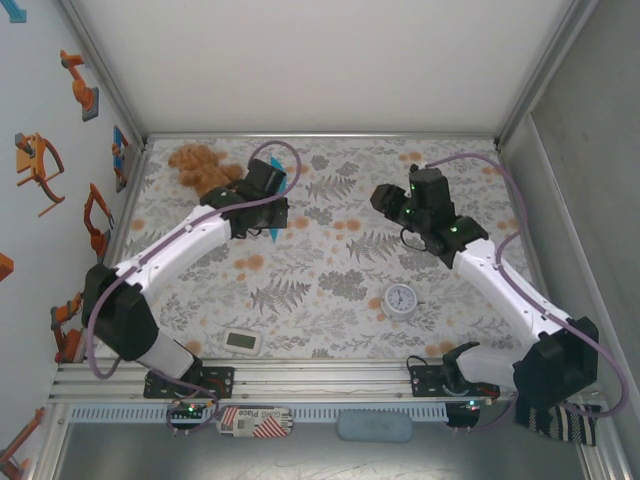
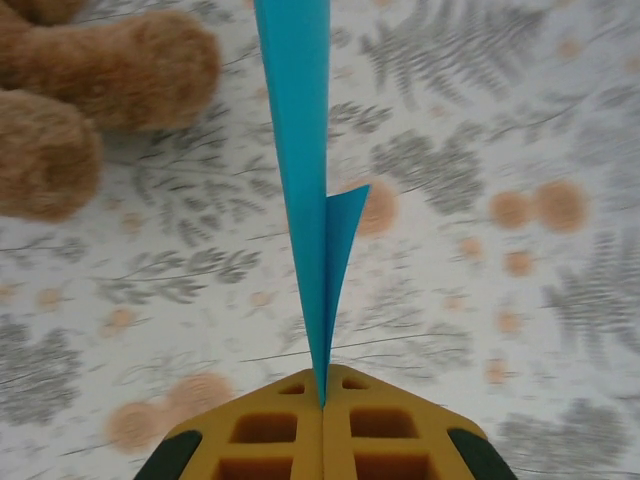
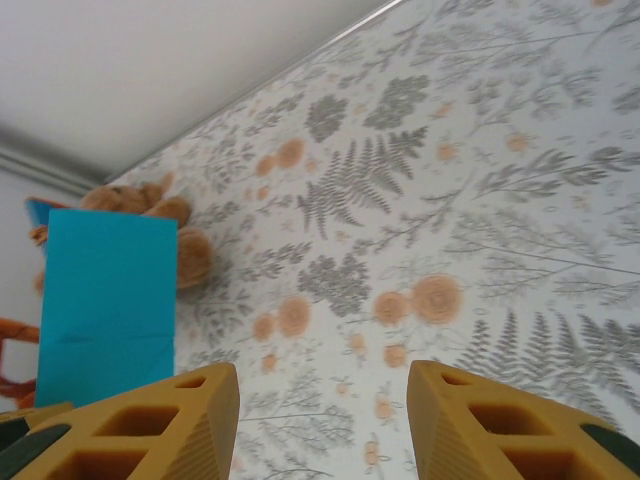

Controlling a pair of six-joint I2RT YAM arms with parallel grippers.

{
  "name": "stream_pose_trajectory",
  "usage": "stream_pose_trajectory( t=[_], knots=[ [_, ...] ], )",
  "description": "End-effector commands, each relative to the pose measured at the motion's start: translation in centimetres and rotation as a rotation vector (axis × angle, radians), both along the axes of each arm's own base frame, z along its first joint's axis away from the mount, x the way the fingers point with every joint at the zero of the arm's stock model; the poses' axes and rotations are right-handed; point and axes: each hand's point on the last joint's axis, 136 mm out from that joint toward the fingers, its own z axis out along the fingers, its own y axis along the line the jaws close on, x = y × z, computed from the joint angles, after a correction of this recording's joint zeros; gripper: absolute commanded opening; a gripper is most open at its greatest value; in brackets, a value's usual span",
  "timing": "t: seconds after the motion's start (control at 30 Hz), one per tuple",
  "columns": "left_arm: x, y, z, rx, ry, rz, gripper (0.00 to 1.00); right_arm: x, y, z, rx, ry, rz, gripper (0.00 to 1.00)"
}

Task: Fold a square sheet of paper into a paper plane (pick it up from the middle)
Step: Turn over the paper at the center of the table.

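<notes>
The turquoise-blue square sheet of paper (image 1: 276,196) is folded and held upright above the table. My left gripper (image 2: 322,385) is shut on its edge. In the left wrist view the sheet of paper (image 2: 300,130) appears edge-on, a thin strip with a small flap sticking out to the right. In the right wrist view the paper (image 3: 105,300) is a tall rectangle with one crease across it, not a pointed paper plane. My right gripper (image 3: 323,400) is open with nothing between its fingers. The right gripper (image 1: 384,200) hangs to the right of the paper, apart from it.
A brown teddy bear (image 1: 200,165) lies at the back left, just left of the held paper. A small round white clock (image 1: 401,299) stands front right of centre. A white rectangular gadget (image 1: 244,342) lies near the front edge. Walls close off the left, back and right.
</notes>
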Motion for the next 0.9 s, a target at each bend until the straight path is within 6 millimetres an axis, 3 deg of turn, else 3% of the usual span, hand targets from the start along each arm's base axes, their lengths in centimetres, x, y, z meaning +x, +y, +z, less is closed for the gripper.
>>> stream_pose_trajectory(
  t=[0.0,0.27,0.43,0.67,0.8,0.87],
  knots=[
    [0.1,3.1,-0.8,0.302,0.002,0.02,0.07,-0.5,-3.1,-0.2,-0.107,-0.021,-0.101,0.47],
    [1.9,-0.7,-4.3,0.54,0.016,-0.045,0.07,-1.6,-4.7,-0.1,-0.142,-0.024,-0.151,0.47],
    [2.0,-4.0,-7.4,0.541,0.065,-0.092,0.08,-2.1,-5.7,-0.5,-0.158,-0.016,-0.19,0.46],
    [-0.4,-10.3,-12.1,0.181,0.281,-0.161,0.17,-3.1,-7.7,-0.5,-0.178,-0.013,-0.27,0.46],
    [-1.7,-13.2,-12.7,-0.021,0.384,-0.205,0.27,-3.1,-7.4,-0.4,-0.177,-0.016,-0.249,0.46],
    [-1.8,-13.9,-12.1,-0.117,0.402,-0.21,0.32,-3.1,-7.2,-0.6,-0.175,-0.008,-0.235,0.46]
  ],
)
